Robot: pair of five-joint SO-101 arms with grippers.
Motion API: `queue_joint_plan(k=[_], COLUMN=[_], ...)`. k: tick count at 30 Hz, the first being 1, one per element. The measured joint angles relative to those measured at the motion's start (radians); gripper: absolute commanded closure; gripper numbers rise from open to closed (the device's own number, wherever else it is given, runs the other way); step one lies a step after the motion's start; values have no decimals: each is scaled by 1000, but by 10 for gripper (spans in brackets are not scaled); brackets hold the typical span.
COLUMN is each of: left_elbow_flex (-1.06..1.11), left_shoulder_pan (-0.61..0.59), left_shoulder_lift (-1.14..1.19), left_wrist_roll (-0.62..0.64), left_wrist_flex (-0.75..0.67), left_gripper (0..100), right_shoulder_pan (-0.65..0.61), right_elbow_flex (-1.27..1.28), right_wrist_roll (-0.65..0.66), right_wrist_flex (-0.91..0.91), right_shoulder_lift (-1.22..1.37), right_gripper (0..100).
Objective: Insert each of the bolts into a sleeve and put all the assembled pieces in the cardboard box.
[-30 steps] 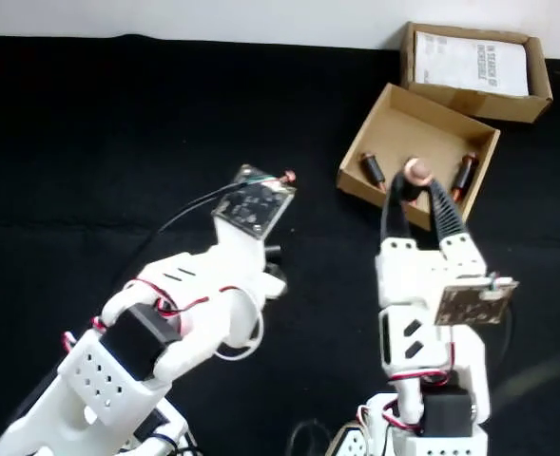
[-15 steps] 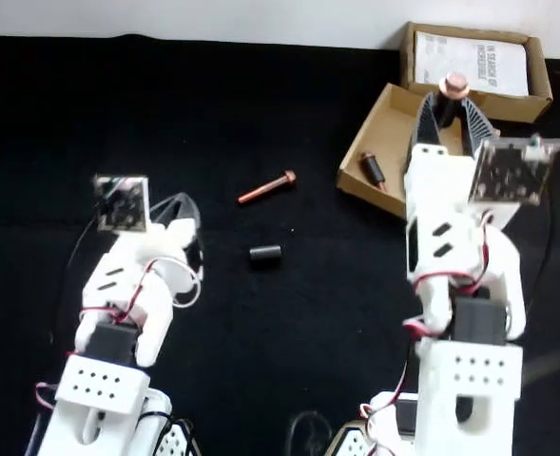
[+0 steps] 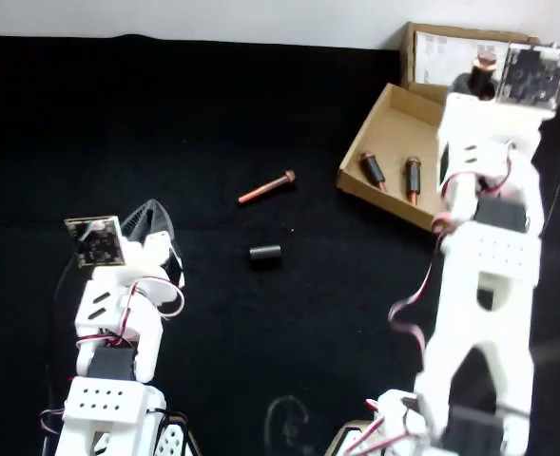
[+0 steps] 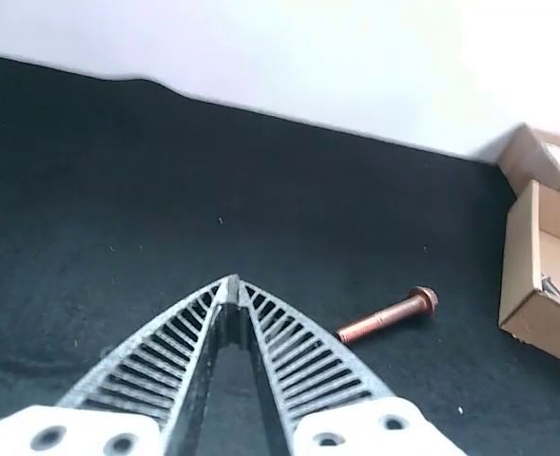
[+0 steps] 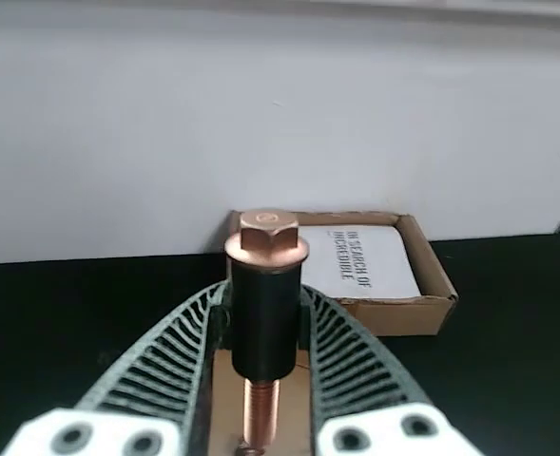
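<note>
Right gripper (image 5: 265, 296) clenched on assembled piece (image 5: 265, 318): black sleeve pinched between both fingers, long axis upright, bolt head on top above fingertips, threaded end sticking out below. High view: held piece shows beyond far rim of cardboard box (image 3: 394, 112). Two finished pieces (image 3: 373, 169) visible inside box, axes near 12-to-6.

Loose bolt (image 3: 266, 188) on table (image 3: 89, 114), axis 8-to-2, head at 2 o'clock. Loose sleeve (image 3: 265, 255) at its 6 o'clock, on side.

Left gripper (image 4: 230, 285) pressed closed, empty; loose bolt well apart, toward 3 o'clock.
</note>
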Motion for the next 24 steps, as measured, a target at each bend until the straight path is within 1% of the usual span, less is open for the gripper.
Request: queue_joint_plan(k=[2,4,8,10,16,24], left_elbow_flex=[0,0,0,0,0,0], left_shoulder_pan=[-8,-8,-8,-8,-8,-8], left_shoulder_lift=[2,2,2,2,2,2], left_wrist_roll=[0,0,0,0,0,0], left_wrist_flex=[-3,5,114,133,144,144], left_gripper=[980,980,980,980,980,979], right_shoulder_pan=[26,46,63,63,55,35], right_elbow_flex=[-68,-147,-325,-408,-624,-875], right_wrist_roll=[0,0,0,0,0,23], right_wrist_flex=[5,46,219,322,578,779], right_shoulder_lift=[91,170,324,390,548,726], right_gripper=[991,991,991,991,991,991])
